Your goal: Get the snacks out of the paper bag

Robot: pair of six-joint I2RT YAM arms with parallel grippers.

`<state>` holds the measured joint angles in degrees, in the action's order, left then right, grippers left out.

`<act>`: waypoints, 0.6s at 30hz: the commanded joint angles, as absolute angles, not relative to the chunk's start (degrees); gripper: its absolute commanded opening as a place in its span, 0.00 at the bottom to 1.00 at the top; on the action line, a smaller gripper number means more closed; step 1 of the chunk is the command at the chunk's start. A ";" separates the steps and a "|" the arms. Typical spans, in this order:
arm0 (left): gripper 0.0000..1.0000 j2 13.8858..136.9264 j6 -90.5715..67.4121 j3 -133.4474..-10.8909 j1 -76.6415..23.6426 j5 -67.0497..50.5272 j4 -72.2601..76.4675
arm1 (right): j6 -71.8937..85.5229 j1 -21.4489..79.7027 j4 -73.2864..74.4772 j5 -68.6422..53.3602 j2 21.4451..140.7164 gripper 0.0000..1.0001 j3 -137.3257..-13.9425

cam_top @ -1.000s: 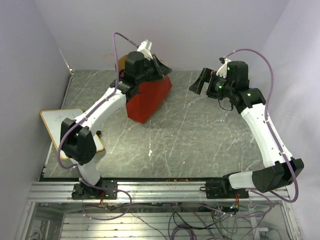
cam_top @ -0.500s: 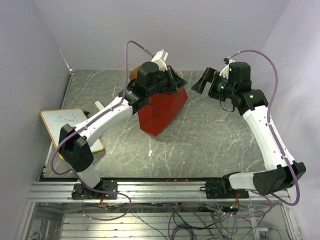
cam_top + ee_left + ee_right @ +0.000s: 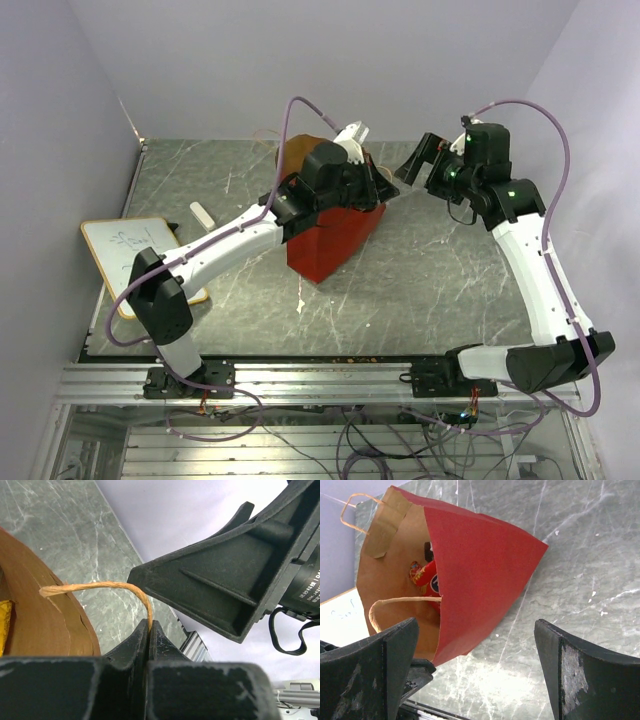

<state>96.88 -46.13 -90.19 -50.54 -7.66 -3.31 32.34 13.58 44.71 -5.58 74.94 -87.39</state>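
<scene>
At the far left of the table (image 3: pixel 440 290), a wood-framed whiteboard (image 3: pixel 120 240) lies flat at the edge. A small white stick (image 3: pixel 201 214) lies just beyond it. The left arm reaches diagonally toward the middle, where the paper bag (image 3: pixel 335 235) sits tipped, with a red panel facing up and its mouth turned toward the back. The left gripper (image 3: pixel 150 626) is pinched tight on one thin looped handle (image 3: pixel 95 586). The twine rises from between its pressed fingers and arches back to the brown rim. The right wrist view looks into the bag's open mouth, where a red chip bag (image 3: pixel 426 574) lies deep inside against the brown paper. Something small and dark sits just above it, and no other packets can be made out. Furthest right, the right gripper (image 3: pixel 476 672) hangs just beside the bag's mouth, its jaws spread wide and holding nothing.
</scene>
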 commanded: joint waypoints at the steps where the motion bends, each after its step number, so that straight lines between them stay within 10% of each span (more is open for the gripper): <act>1: 0.11 95.06 -44.51 -94.86 -51.29 -8.85 -1.08 | 31.85 13.00 44.51 -3.73 73.27 1.00 -89.89; 7: 0.50 92.46 -39.73 -97.47 -51.07 -7.31 -10.05 | 30.85 12.98 42.63 -5.88 75.03 1.00 -92.10; 18: 0.73 86.07 -36.83 -102.31 -42.15 -6.73 -25.49 | 32.07 13.00 43.34 -10.00 77.72 1.00 -93.97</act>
<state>88.99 -38.83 -99.18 -47.18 -7.20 -17.89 31.09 13.43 43.53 -7.01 77.69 -94.59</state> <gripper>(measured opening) 0.713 0.999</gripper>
